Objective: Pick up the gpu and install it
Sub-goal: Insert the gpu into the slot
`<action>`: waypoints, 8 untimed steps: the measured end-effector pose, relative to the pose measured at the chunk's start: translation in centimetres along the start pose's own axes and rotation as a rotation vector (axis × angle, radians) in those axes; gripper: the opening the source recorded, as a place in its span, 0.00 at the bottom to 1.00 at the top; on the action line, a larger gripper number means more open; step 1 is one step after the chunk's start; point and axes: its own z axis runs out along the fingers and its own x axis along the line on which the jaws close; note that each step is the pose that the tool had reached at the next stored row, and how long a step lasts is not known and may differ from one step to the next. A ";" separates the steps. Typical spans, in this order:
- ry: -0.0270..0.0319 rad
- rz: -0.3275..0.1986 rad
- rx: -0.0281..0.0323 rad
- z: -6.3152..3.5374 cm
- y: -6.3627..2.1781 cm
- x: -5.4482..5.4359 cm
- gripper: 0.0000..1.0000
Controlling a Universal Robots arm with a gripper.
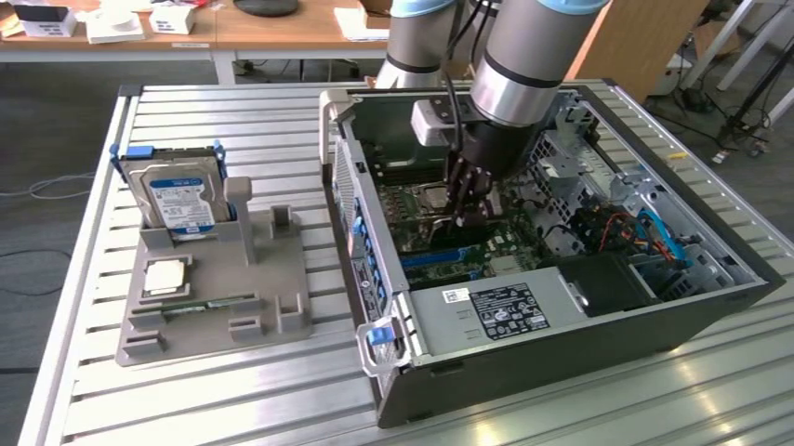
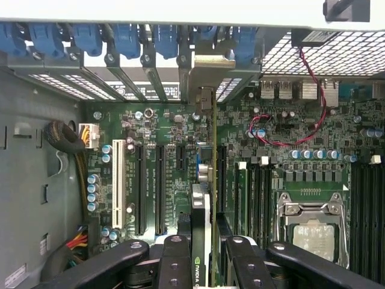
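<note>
1. The arm's gripper (image 1: 469,209) reaches down into the open computer case (image 1: 694,307), which lies on its side on a slatted metal table (image 1: 223,390).
2. Seen from the wrist, the gripper (image 2: 206,241) clamps the gpu (image 2: 200,208) between its black fingers (image 2: 174,259). The card stands on edge above the green motherboard (image 2: 162,120), parallel to the expansion slots, with its silver end bracket toward the blue rear latches.
3. Whether the card is seated in a slot cannot be told.
4. In the exterior view, a gray fixture (image 1: 267,279) sits at nine o'clock from the case, with a hard drive (image 1: 180,200) upright at its eleven o'clock corner.
</note>
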 end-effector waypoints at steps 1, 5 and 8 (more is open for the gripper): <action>0.0000 0.000 0.0001 0.02 0.07 0.0 0.27; 0.0001 0.000 -0.0001 0.05 0.36 0.0 0.27; 0.0001 0.000 -0.0001 0.05 0.37 0.0 0.27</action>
